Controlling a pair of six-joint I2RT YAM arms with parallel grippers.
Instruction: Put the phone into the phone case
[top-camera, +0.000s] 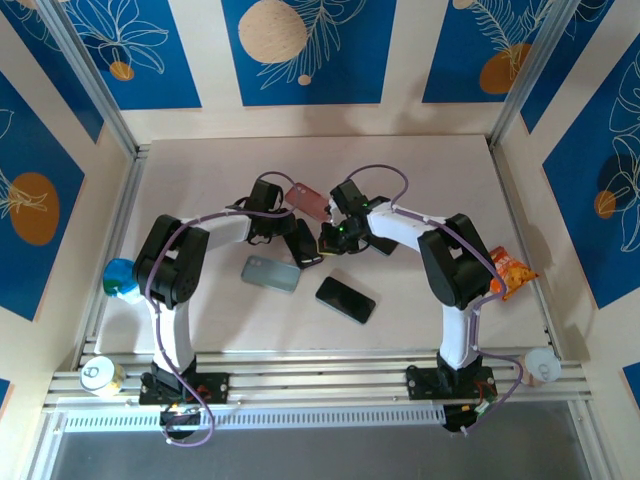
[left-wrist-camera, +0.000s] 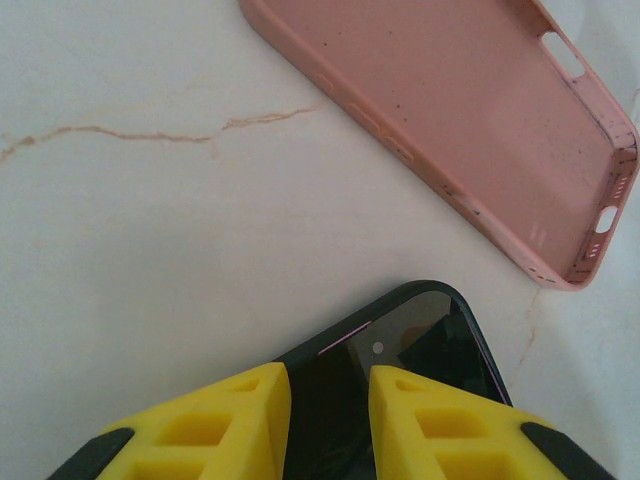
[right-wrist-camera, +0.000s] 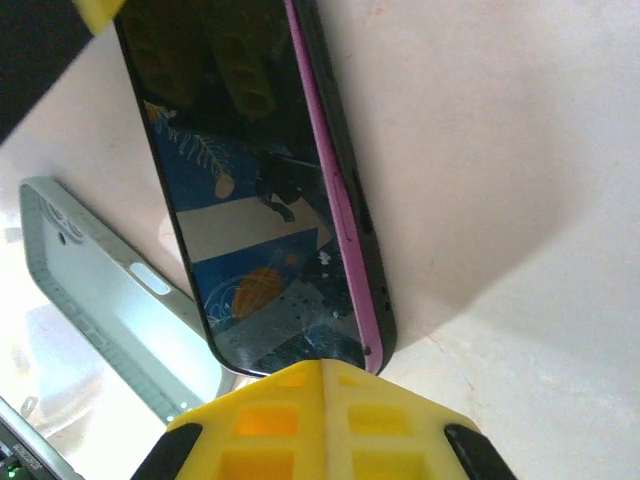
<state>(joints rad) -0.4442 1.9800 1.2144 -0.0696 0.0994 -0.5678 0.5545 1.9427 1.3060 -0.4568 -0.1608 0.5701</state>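
The left gripper (top-camera: 293, 232) is part open over one end of the phone (top-camera: 306, 248) near the middle of the worktop (top-camera: 430, 170). In the left wrist view its yellow fingers (left-wrist-camera: 230, 410) sit over the dark phone (left-wrist-camera: 420, 335), which shows in the gap between them. The phone's rounded corner sticks out ahead of the gripper (left-wrist-camera: 330, 375).

The right gripper (top-camera: 326, 240) meets the phone from the other side. In its wrist view the two yellow fingers (right-wrist-camera: 270, 420) are pressed together with only a seam between them. Their tips (right-wrist-camera: 325, 370) touch the lower end of the phone (right-wrist-camera: 260, 200). The phone lies screen up in a dark case with one long edge not fully in, showing a purple rim, and its glass reflects the blue patterned walls.

The pink case (top-camera: 308, 198) lies open side up just beyond the phone and does not touch it. Its hollow inside and port cut-outs are plain in the left wrist view (left-wrist-camera: 480, 110).

A pale green case (top-camera: 271, 273) lies flat just beside the phone on the near side, also open side up (right-wrist-camera: 110, 290). A second phone (top-camera: 346, 299) lies flat and dark nearer the arm bases. At the worktop's edges sit a blue item (top-camera: 120, 278), a can (top-camera: 100, 375) and an orange snack bag (top-camera: 510, 272).
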